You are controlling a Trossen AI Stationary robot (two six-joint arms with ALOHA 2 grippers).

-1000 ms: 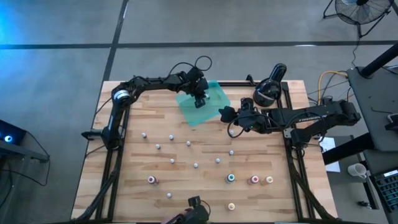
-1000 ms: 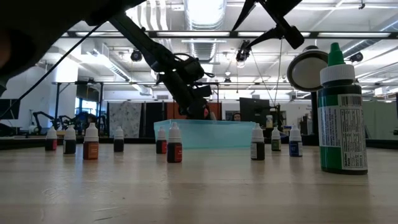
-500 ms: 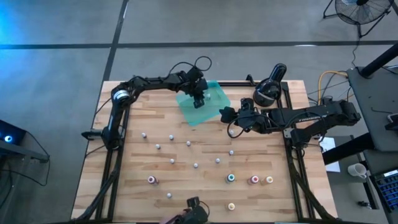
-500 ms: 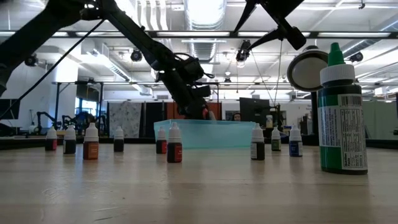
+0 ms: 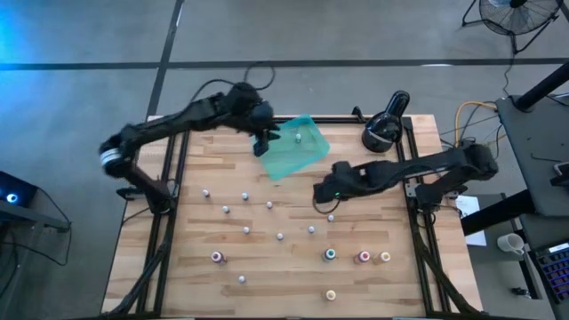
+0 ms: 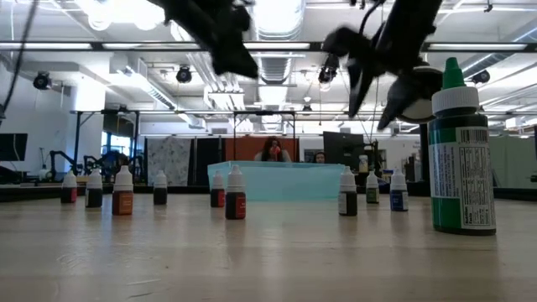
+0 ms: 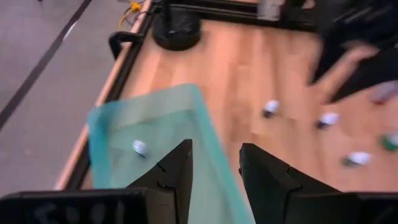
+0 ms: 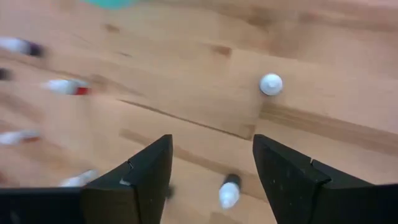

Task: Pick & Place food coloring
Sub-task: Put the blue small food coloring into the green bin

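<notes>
Several tiny white-capped food coloring bottles (image 5: pixel 269 204) stand upright and scattered on the wooden table. One more bottle (image 5: pixel 298 138) is inside the translucent teal tray (image 5: pixel 289 160) at the far middle; the left wrist view shows this bottle (image 7: pixel 140 147) too. My left gripper (image 5: pixel 264 142) hovers open above the tray's left edge, with nothing between its fingers (image 7: pixel 180 165). My right gripper (image 5: pixel 322 194) points down, open, above the table just right of centre. Two bottles (image 8: pixel 271 84) (image 8: pixel 229 193) stand below it, untouched.
A black round lamp-like device (image 5: pixel 384 129) sits at the far right corner. Larger bottles (image 5: pixel 330 254) stand in a row near the front right. One big green bottle (image 6: pixel 460 151) stands close to the low camera. Black frame rails run along both table sides.
My left gripper has risen out of the tray and drawn back toward the table's far left, and a bottle stays behind in the tray. My right gripper has tipped downward and sunk toward the bottles right of centre.
</notes>
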